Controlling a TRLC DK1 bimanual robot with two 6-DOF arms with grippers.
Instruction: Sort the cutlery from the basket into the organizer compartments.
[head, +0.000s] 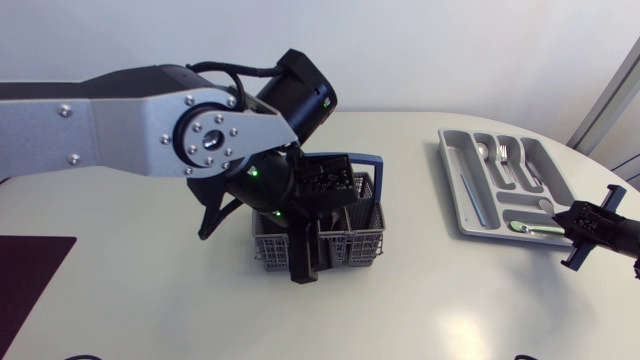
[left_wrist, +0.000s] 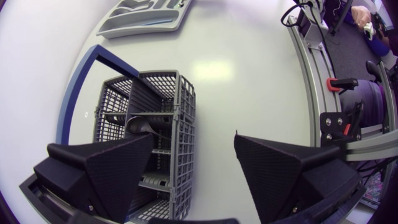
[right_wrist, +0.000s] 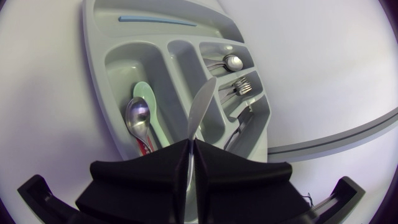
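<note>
A grey plastic mesh cutlery basket (head: 360, 245) with a blue bail handle is seen at the middle of the white bench (head: 130, 300). The left tool (left_wrist: 193, 146) is held over it with its two black wedge fingers (left_wrist: 106, 174) spread wide. One finger is placed over the basket's compartments and the other over bare bench beside the basket's wall. Nothing is gripped between them. Metal cutlery (left_wrist: 146, 127) can be made out in the compartments under that finger, though its kind cannot be told.

A light grey moulded plastic organizer tray (head: 455, 175) is set well apart from the basket, toward the bench's right edge. The right tool (right_wrist: 191, 152) is positioned at the tray's near end. Its fingers are pressed together on a silver spoon, which is pinched at its handle end. The bowl is pointed out ahead over the tray's dividers.

In the compartment to one side of the bowl, a large steel spoon (right_wrist: 137, 115) is laid on top of a pale green plastic spoon (right_wrist: 148, 96). On the other side of the bowl, a small steel spoon (right_wrist: 233, 62) is seen in one short compartment and steel forks (right_wrist: 242, 86) in the next. A thin light blue stick (right_wrist: 155, 20) is laid in the long compartment at the tray's far side.
</note>
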